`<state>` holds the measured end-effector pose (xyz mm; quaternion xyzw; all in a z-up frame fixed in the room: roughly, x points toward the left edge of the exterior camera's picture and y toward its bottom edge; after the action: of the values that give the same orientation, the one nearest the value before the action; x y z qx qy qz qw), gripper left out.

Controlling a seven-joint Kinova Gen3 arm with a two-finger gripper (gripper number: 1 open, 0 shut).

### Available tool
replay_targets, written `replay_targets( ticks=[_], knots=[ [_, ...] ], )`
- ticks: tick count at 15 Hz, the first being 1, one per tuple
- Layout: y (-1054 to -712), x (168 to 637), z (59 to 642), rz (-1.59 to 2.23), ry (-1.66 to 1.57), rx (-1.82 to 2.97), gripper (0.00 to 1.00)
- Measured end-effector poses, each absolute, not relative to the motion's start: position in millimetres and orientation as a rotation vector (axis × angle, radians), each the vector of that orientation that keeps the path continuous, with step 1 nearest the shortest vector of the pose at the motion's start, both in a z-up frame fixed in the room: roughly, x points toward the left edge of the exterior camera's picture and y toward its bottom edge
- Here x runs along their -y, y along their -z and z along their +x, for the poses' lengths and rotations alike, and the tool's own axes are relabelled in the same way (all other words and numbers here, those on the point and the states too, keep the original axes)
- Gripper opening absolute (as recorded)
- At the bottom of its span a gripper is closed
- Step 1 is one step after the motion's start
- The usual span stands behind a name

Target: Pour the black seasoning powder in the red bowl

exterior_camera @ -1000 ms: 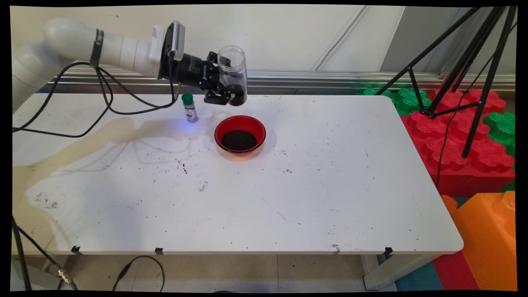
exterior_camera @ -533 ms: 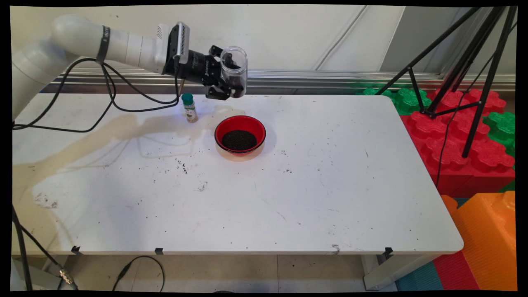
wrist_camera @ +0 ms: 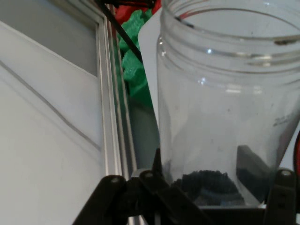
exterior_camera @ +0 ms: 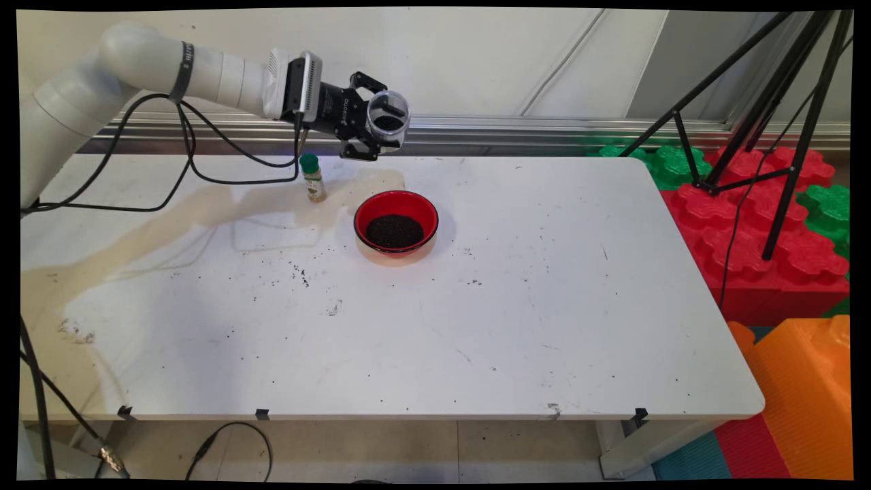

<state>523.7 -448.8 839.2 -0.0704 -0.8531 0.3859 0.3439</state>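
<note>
Gripper (exterior_camera: 371,129) at upper centre clamps a clear plastic jar (exterior_camera: 388,120) tipped toward camera, few dark granules inside. Below it, red bowl (exterior_camera: 396,222) holding dark granules; green-capped spice bottle (exterior_camera: 312,177) stands left.

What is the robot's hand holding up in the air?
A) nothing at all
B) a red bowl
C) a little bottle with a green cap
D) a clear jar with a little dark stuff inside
D: the gripper is closed around a clear jar with dark grains at its bottom, while the red bowl and the green-capped bottle stand on the table.
</note>
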Motion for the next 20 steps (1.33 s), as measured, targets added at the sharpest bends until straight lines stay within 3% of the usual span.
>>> replay_targets(
  ticks=[20],
  knots=[
    [-835, 463, 515, -0.859, -1.394, 2.274, 0.00]
  ],
)
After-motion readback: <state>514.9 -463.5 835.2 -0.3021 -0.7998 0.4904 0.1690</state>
